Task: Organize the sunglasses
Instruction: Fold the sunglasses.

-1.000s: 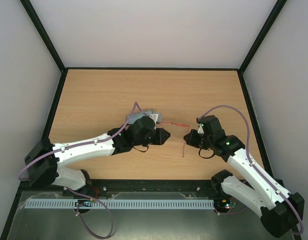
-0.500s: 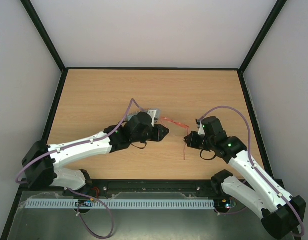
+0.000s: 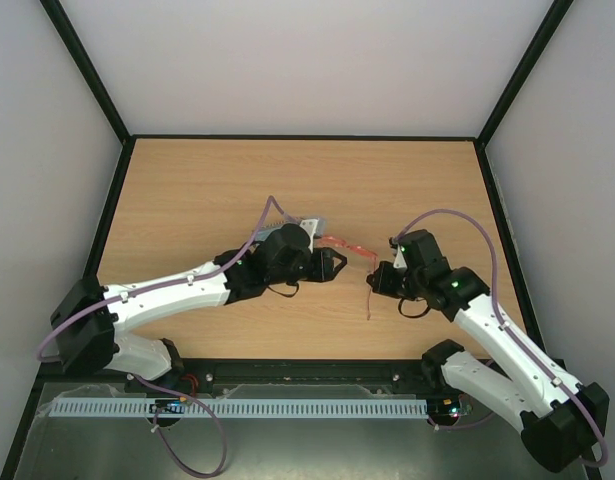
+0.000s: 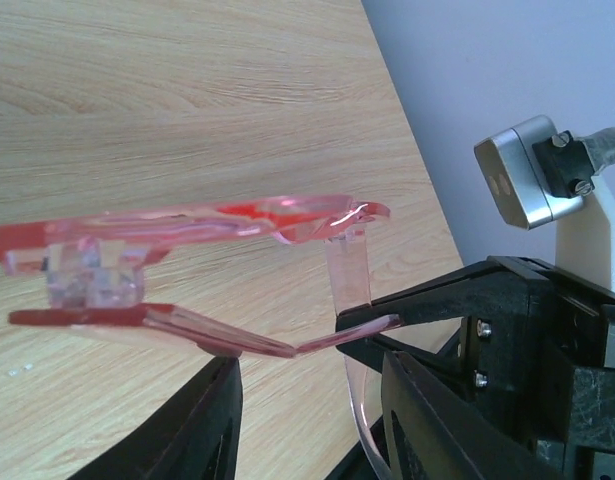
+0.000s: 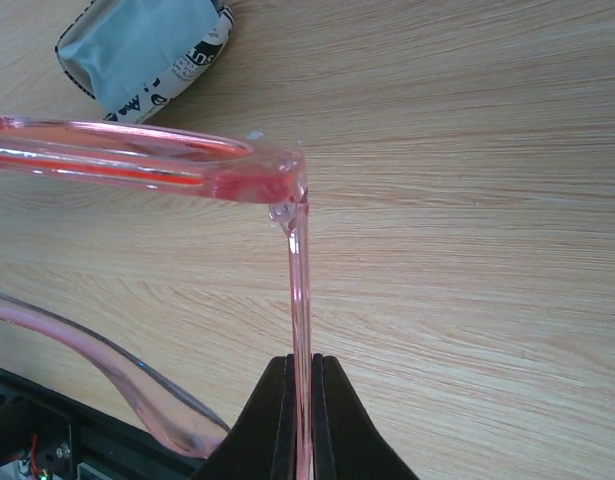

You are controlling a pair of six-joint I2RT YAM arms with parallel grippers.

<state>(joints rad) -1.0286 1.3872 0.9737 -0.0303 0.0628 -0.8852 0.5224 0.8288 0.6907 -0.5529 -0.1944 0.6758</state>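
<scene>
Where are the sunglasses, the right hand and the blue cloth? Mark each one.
sunglasses (image 5: pixel 137 158): right wrist view, on the front frame's top bar.
right hand (image 5: pixel 300 365): right wrist view, between the fingertips pinching a temple arm.
blue cloth (image 5: pixel 137 40): right wrist view, on its middle.

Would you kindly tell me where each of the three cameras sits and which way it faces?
Top external: above and behind the arms, looking down at the table; both arms show, left gripper and right gripper.
Left wrist: on the left arm, facing the right gripper across the sunglasses; own open fingers at bottom.
Right wrist: on the right arm, looking along its shut fingers towards the case.
Shared: all show the sunglasses, one temple arm pinched by the right gripper.
</scene>
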